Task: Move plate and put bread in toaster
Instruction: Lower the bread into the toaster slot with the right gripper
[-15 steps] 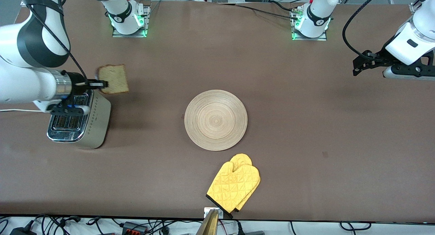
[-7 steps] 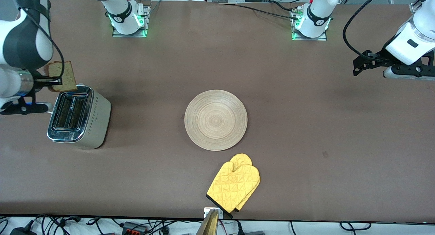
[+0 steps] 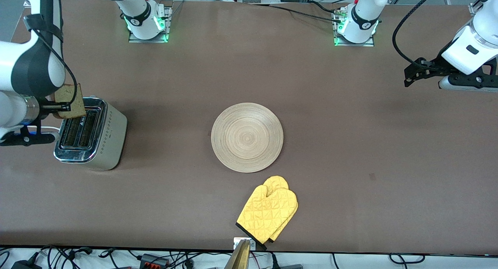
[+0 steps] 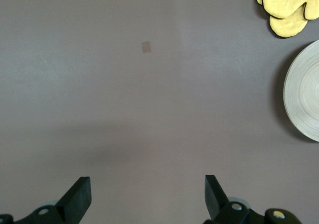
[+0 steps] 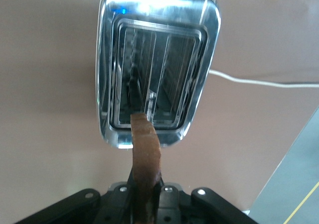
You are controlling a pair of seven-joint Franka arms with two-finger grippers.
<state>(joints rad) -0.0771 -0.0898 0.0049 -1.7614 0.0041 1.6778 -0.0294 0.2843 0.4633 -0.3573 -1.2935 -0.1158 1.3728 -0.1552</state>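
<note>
The toaster stands at the right arm's end of the table, chrome top with two open slots. My right gripper is shut on the bread, a brown slice held on edge over the end of the toaster that is farther from the front camera. In the right wrist view the bread hangs edge-on just above the toaster's rim, in line with one slot. The round wooden plate lies mid-table and shows in the left wrist view. My left gripper is open and waits in the air over the left arm's end of the table.
A yellow oven mitt lies nearer to the front camera than the plate, by the table's edge; it also shows in the left wrist view. The toaster's white cord trails off across the table.
My right gripper carried the bread from beside the toaster's plate-side edge out toward the table's end, then back and down over the toaster's top. The left arm has not moved.
</note>
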